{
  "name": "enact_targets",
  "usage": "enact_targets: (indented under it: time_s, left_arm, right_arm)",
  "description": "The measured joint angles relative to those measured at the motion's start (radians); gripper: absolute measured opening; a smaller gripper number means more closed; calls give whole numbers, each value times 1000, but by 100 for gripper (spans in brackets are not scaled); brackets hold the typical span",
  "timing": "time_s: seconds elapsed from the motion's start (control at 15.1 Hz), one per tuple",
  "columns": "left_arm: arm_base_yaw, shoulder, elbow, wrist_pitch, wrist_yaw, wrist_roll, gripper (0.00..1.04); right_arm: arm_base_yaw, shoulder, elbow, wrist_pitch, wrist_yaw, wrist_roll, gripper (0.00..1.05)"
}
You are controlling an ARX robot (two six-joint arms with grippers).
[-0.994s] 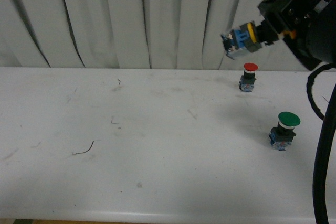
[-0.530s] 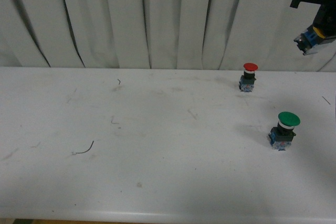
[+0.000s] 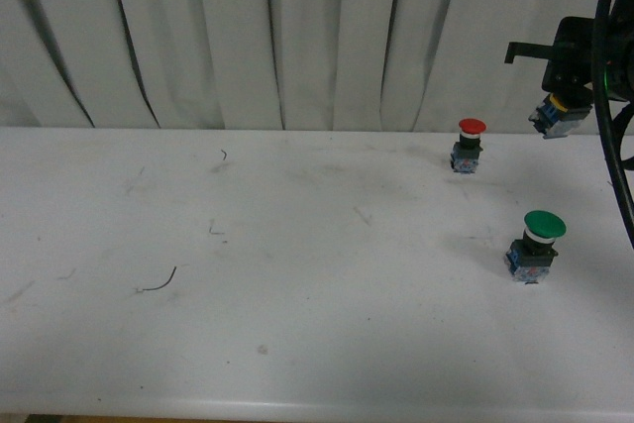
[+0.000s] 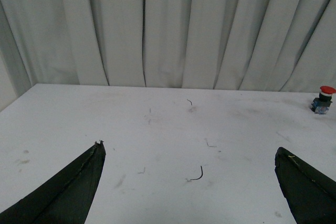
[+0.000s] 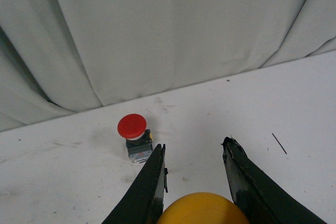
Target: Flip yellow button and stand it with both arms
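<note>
step: right claw [image 5: 194,148] grips yellow button [image 5: 202,209] aloft (3 o'clock of red button [image 3: 472,144])
left claw [image 4: 189,150]: spread wide, empty
next: likely lower it base-down onto desk [image 3: 297,245]

Right wrist view: only the dome of the yellow button [image 5: 202,209] shows, cut by the frame edge. Front view: the right gripper [image 3: 561,98] covers most of its cap.
</note>
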Motion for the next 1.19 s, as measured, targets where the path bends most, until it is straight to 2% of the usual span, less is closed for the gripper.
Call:
enact_targets:
  time_s: [0.27,0.46,0.8,1.19]
  left_arm:
    - [0,0,0,0,0,0,98]
    - [0,0,0,0,0,0,98]
    - [0,0,0,0,0,0,98]
    - [0,0,0,0,0,0,98]
  right_arm:
    - [-5,170,226,-136,-3,26,32]
    - [11,257,301,-200,-5,71,32]
    - [21,301,312,-164,203,75,32]
    - [31,384,383,-288,178,177,32]
